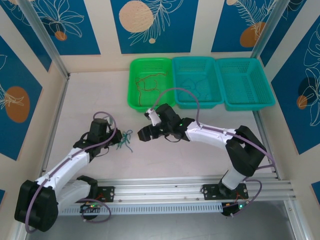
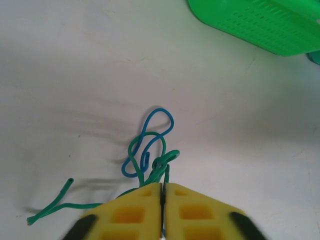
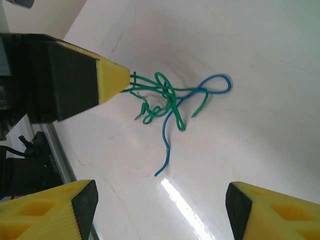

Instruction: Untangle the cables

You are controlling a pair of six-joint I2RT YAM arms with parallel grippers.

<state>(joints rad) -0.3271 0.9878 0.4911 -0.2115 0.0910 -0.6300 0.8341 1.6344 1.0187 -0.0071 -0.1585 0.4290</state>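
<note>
A small tangle of cables (image 1: 125, 140) hangs from my left gripper above the white table between the two arms: a green cable (image 2: 159, 167) knotted with a blue cable (image 2: 150, 131). My left gripper (image 2: 163, 186) is shut on the green strands at the left side of the tangle, its yellow pads pressed together. From the right wrist the same yellow fingertip (image 3: 112, 80) pinches the green cable (image 3: 162, 92), and the blue cable (image 3: 167, 145) trails a loose end toward me. My right gripper (image 3: 161, 200) hovers open just right of the tangle, nothing between its fingers. A red-brown cable (image 1: 150, 85) lies in the green basket.
Three baskets stand in a row at the back: a green basket (image 1: 134, 85), a teal basket (image 1: 176, 82) beside it and another teal basket (image 1: 267, 85) at the right. A metal rail (image 1: 165, 190) runs along the near edge.
</note>
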